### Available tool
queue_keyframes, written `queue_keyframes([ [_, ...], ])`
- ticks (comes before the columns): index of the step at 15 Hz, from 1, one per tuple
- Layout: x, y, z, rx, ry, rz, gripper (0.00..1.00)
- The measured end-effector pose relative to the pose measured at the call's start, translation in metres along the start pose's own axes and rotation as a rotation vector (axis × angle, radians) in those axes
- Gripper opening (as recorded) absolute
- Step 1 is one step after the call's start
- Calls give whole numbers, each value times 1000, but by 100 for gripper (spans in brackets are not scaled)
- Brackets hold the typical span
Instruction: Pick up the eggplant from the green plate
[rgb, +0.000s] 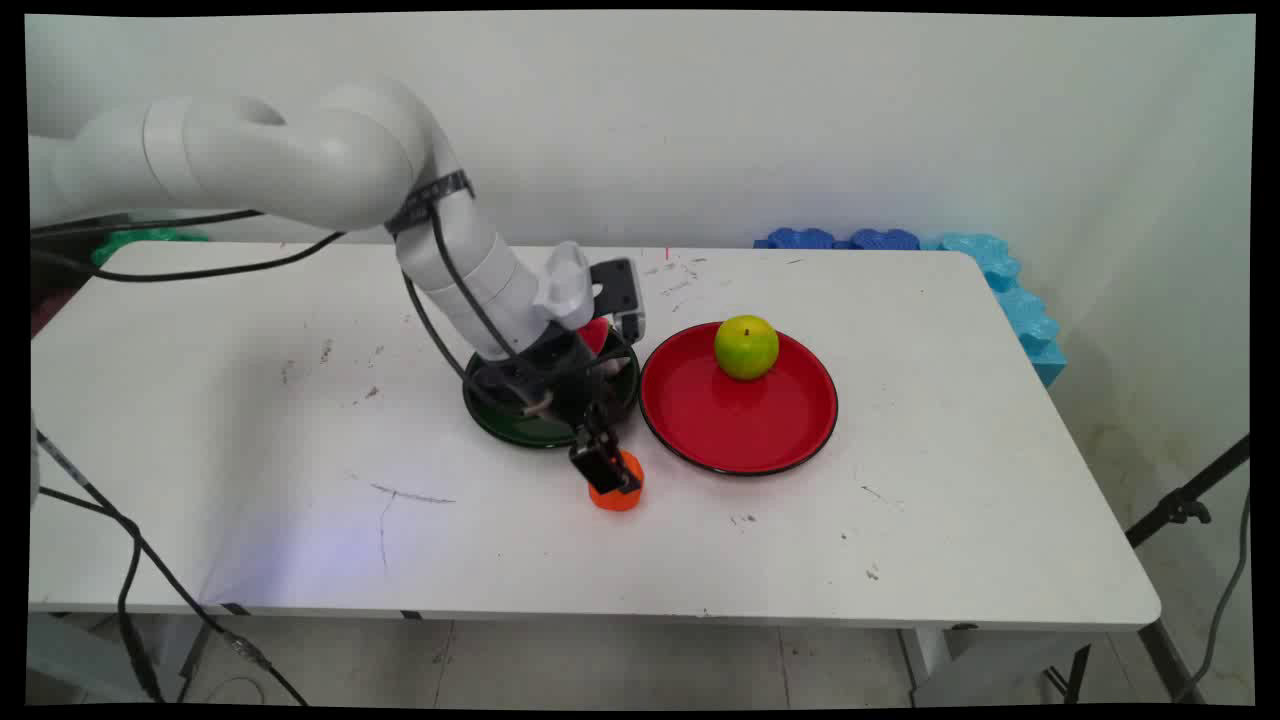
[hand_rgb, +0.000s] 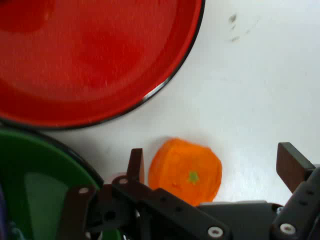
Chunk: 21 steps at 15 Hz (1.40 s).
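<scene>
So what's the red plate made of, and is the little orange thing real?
The red plate looks like glossy plastic or lacquer: smooth and shiny, with a thin black rim. The orange thing, between the open claw's fingers, looks like a matte toy fruit, probably plastic or foam: flat even colour, squared-off sides and a tiny green star on top. I can't be sure.

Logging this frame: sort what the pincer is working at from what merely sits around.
At the pincer:
- pincer, open, astride the orange fruit

Sitting around:
- green plate, beside the fruit
- red plate with green apple on it
- blue foam pieces behind the table
</scene>
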Motion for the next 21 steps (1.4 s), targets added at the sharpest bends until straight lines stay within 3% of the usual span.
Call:
queue_keyframes([
  [3, 13, -6, -20, 10, 24, 15, 100],
  [8, 18, -37, -63, 53, 39, 13, 100],
  [14, -8, -83, -91, 99, 4, -11, 100],
  [21, -51, -110, -69, 116, -50, -42, 100],
])
